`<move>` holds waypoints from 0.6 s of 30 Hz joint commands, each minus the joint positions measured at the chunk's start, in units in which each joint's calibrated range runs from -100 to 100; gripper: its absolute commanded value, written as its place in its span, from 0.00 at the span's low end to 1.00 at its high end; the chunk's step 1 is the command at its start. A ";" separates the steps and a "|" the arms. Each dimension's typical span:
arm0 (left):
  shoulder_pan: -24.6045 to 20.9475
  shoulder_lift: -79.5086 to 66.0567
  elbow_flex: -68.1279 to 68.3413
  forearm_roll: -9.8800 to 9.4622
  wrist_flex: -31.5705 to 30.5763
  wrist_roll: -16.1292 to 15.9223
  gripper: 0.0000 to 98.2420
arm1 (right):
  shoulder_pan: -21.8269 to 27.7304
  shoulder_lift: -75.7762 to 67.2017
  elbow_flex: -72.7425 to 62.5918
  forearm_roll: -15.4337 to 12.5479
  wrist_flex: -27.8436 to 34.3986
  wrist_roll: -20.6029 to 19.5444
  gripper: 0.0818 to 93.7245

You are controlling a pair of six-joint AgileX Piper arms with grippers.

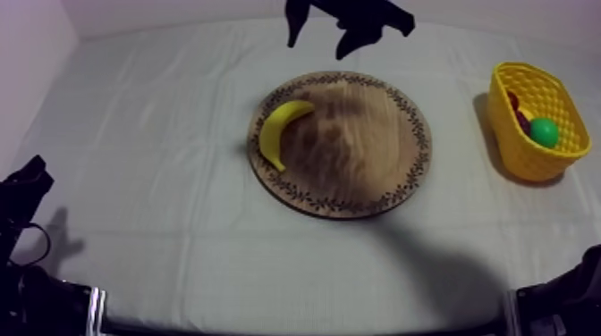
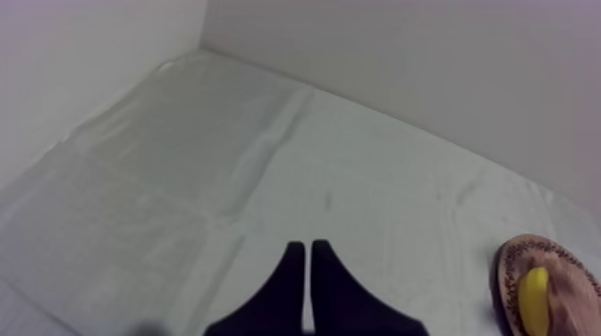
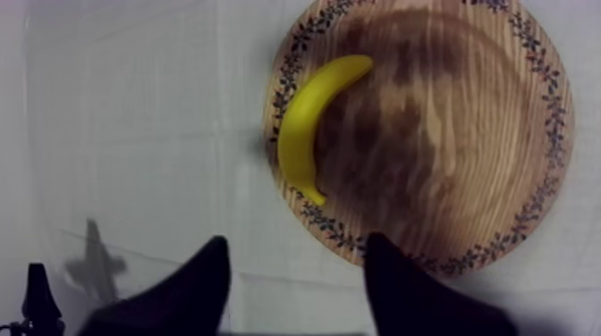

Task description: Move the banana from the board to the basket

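Observation:
The yellow banana (image 1: 283,130) lies curved along the left rim of the round wooden board (image 1: 362,156) in the middle of the table. My right gripper (image 1: 317,40) hangs over the table's far edge behind the board, open with nothing between its fingers. In the right wrist view the banana (image 3: 308,125) lies on the board (image 3: 447,134) beyond the spread right gripper (image 3: 295,255). My left gripper (image 1: 27,183) rests low at the table's left side. Its fingers (image 2: 307,259) lie together as a narrow wedge, shut on nothing. The yellow basket (image 1: 523,152) stands at the right.
In the basket lie a green fruit (image 1: 543,131) and something dark red (image 1: 519,112). Bare cloth stretches between board and basket. The left wrist view catches the board's edge (image 2: 514,268) with the banana (image 2: 534,299). A white wall rises behind the table.

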 commanded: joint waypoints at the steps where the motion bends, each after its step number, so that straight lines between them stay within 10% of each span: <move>1: -0.02 0.02 0.03 -0.01 -0.01 0.00 0.00 | -0.06 0.11 0.21 -0.74 -0.01 -0.05 0.67; 18: -0.02 0.02 0.03 -0.01 -0.01 0.00 0.00 | -0.01 4.05 -1.72 -3.68 -0.48 -3.02 0.82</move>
